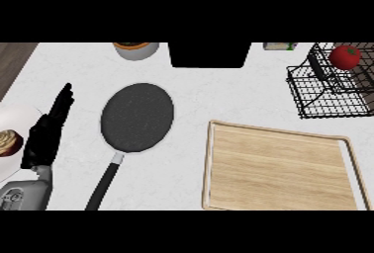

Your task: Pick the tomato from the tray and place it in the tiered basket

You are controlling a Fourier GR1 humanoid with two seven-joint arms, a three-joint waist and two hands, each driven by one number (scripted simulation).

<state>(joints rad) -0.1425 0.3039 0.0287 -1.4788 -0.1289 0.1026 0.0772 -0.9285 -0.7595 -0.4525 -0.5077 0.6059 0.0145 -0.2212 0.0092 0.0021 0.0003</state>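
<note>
Tomato [344,57] stem-up in tiered basket [329,94]

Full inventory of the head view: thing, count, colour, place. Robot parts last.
tomato: 1, red, in the tiered basket, top right
tiered basket: 1, black wire, right rear of the counter
tray: 1, light wood, front right, nothing on it
frying pan: 1, dark with black handle, centre left
plate: 1, white, left edge, carrying a brownish pastry
pot: 1, grey, orange-rimmed, rear, cut off by the top
black box: 1, rear centre
small jar-like item: 1, pale green, rear right, unclear
left hand: 1, black, fingers straight, resting at left
right hand: not in view
</note>
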